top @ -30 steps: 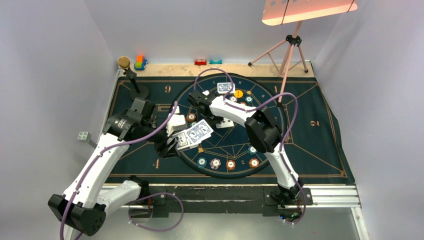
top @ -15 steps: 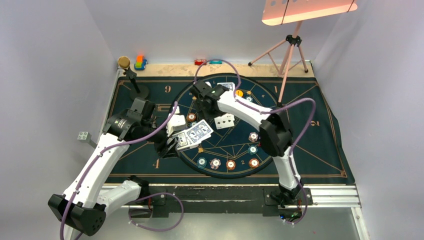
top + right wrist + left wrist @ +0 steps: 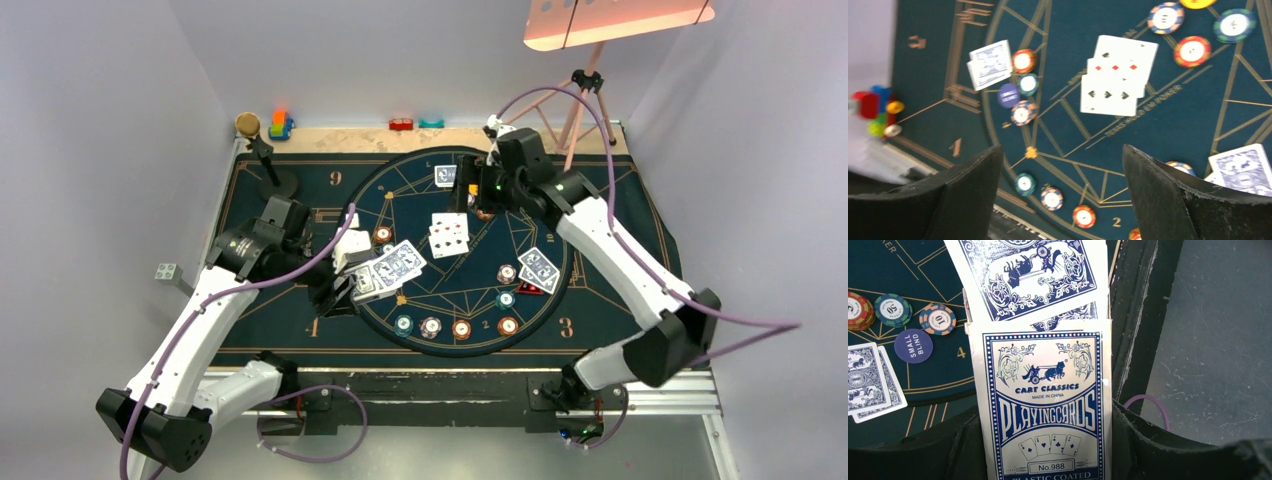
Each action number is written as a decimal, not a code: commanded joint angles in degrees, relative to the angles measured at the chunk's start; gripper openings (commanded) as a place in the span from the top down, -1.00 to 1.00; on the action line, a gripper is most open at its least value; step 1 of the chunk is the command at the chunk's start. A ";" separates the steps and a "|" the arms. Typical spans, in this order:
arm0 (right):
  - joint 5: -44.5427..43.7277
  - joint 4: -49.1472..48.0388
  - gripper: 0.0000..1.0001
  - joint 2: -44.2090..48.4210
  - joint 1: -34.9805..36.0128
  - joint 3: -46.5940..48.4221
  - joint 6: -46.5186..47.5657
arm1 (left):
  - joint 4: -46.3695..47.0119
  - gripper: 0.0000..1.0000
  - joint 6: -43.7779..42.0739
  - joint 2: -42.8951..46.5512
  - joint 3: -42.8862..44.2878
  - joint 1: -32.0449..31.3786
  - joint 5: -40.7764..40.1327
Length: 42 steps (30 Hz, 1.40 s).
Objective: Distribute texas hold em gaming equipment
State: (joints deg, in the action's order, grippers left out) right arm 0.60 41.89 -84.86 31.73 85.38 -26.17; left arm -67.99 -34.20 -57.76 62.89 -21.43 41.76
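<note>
Left gripper (image 3: pixel 1048 456) pinching card box (image 3: pixel 1043 385), bottom edge cut off | right gripper (image 3: pixel 1063 195) spread, empty | toy blocks (image 3: pixel 872 107) blurred

Left of the face-up cards (image 3: pixel 449 234) the left gripper (image 3: pixel 350 287) with its card box (image 3: pixel 366 283) blocks the way, beyond them hangs the right gripper (image 3: pixel 475 188), while the mat (image 3: pixel 450 292) between them and the near row of chips (image 3: pixel 461 328) lies bare.

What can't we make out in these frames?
- Card box: bottom cut off by left wrist view's lower edge.
- Loose card sticking out of it: top cut off by the same view's upper edge.
- Toy blocks: blurred in right wrist view.
- Face-up cards: values too small in top view.
</note>
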 commanded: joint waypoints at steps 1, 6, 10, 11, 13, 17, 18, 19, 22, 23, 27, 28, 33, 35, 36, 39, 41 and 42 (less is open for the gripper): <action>15.32 -12.11 -0.84 7.25 -0.08 -4.99 -3.63 | 1.81 1.00 -1.15 0.40 0.82 0.27 2.10; 27.49 -23.89 -0.89 10.56 0.11 -11.63 -9.84 | 2.81 1.00 -0.10 -0.23 2.11 0.25 2.06; 28.35 -26.50 -0.91 10.31 2.73 -13.11 -10.76 | 2.99 1.00 -0.17 -0.53 2.08 0.25 1.84; 28.43 -27.72 -0.92 10.63 3.40 -13.72 -10.97 | 3.13 1.00 -0.09 -0.46 2.01 0.25 1.76; 28.65 -29.31 -0.93 10.47 4.93 -14.22 -11.59 | 3.55 1.00 0.15 -0.45 1.73 0.25 1.67; 28.58 -26.82 -0.94 7.89 8.22 -12.56 -10.46 | 4.83 1.00 1.00 -0.43 1.54 0.25 1.44; 28.88 -26.43 -0.94 7.25 8.73 -12.39 -10.40 | 5.08 1.00 1.47 -0.50 1.58 0.25 1.52; 29.22 -26.43 -0.94 6.83 9.11 -12.47 -10.44 | 5.22 1.00 1.68 -0.61 1.73 0.27 1.67; 29.89 -26.96 -0.88 6.11 10.22 -13.24 -10.88 | 5.40 1.00 1.85 -0.86 1.97 0.25 1.70; 29.97 -26.92 -0.84 5.76 10.49 -13.41 -10.91 | 5.35 1.00 1.76 -0.92 1.93 0.25 1.60; 28.72 -24.60 -0.56 5.15 10.81 -13.50 -10.56 | 5.14 1.00 1.61 -0.75 1.90 0.24 1.38; 28.04 -24.02 -0.52 5.21 10.81 -13.50 -10.30 | 5.09 1.00 1.67 -0.70 1.88 0.30 1.39; 24.21 -20.80 -0.27 6.21 10.85 -12.57 -8.74 | 4.94 1.00 1.55 -0.54 1.93 0.32 1.14; 22.43 -18.44 -0.15 6.37 11.03 -11.56 -7.77 | 4.90 1.00 1.46 -0.53 1.93 0.32 1.04; 21.70 -17.59 -0.09 6.37 11.07 -11.15 -7.27 | 4.94 1.00 1.52 -0.52 1.93 0.32 0.98; 19.93 -15.95 0.02 6.61 11.32 -10.46 -6.36 | 4.75 1.00 1.50 -0.43 2.13 0.25 0.87; 19.51 -15.43 0.09 6.76 11.42 -10.35 -6.22 | 4.71 1.00 1.46 -0.46 2.15 0.27 0.67; 19.35 -15.20 0.12 6.88 11.49 -10.27 -6.18 | 4.66 1.00 1.45 -0.36 2.15 0.27 0.69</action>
State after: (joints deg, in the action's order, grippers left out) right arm 22.87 24.40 -80.44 42.72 72.47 -34.37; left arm -64.42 -33.01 -58.70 62.89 -21.41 41.10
